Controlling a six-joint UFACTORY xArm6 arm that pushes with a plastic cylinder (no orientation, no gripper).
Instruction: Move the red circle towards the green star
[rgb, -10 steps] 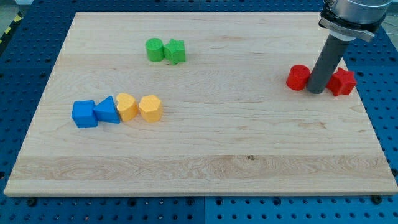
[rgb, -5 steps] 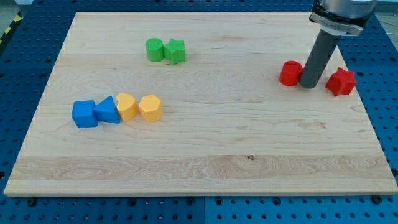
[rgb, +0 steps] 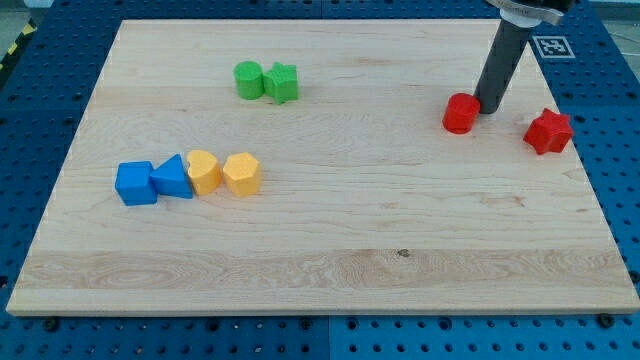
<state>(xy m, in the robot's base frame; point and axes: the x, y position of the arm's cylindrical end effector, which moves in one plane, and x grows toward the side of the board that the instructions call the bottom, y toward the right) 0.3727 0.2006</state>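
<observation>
1. rod first: the arm ends in a straight dark rod with no jaws to open or close, and my tip (rgb: 488, 109) rests on the board just at the upper right edge of the red circle (rgb: 460, 114), touching it or very nearly so.
2. wooden board (rgb: 330, 270): a large pale plank surface filling most of the view, set on a blue perforated table (rgb: 30, 120).
3. the key relation: the red circle lies to the view's left and slightly below my tip, on the board's right side. the green star (rgb: 282, 83) lies well apart from it, further to the view's left and a little toward the top. tip, circle and star fall in roughly one line, so a leftward push looks well placed, judging from this view, though the tip's slightly high contact could steer the circle downward.
4. green group: a green cylinder-like block (rgb: 248, 80) touches the star on its left side.
5. red star-like block (rgb: 548, 131): sits apart at the view's right of the tip, not involved.
6. lower left row: a blue cube (rgb: 135, 184), a blue triangle (rgb: 172, 178) and two yellow blocks (rgb: 204, 172) (rgb: 242, 174), side by side, well away from the action.
</observation>
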